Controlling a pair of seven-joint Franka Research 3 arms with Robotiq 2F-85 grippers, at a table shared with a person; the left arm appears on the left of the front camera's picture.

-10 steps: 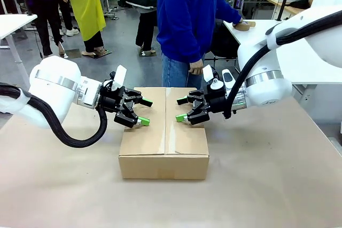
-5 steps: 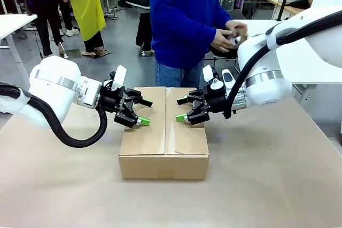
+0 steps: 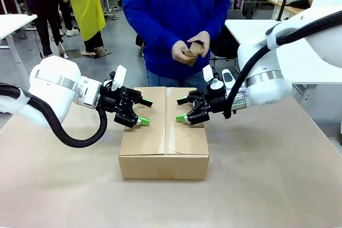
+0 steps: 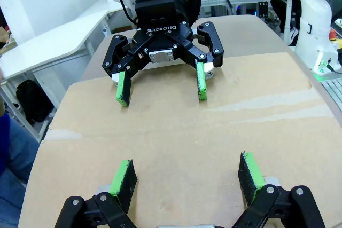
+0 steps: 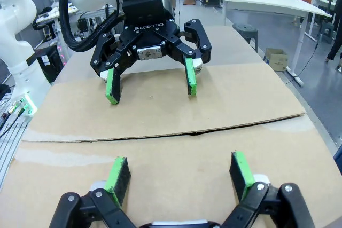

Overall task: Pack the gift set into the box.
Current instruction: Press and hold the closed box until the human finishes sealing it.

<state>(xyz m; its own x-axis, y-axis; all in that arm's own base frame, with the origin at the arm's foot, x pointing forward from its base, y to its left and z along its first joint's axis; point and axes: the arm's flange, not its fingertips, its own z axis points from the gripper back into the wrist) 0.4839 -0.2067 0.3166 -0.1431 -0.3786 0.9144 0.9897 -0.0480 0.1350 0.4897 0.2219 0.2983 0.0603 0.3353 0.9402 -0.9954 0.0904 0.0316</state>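
Both the left gripper (image 3: pixel 143 112) and right gripper (image 3: pixel 182 109) hovered spread and empty over the closed box (image 3: pixel 164 133) at frame centre, probably keeping its flaps down.

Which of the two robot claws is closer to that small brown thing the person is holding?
The right gripper is nearer; the small brown item is above and just beyond it. The left gripper hovers over the box's other half.

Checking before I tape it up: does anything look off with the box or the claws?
Nothing looks damaged or askew. The box sits square on the table with its top flaps folded shut. The left claw and right claw hover open above it, facing each other. The person's hands hold a small brown item.
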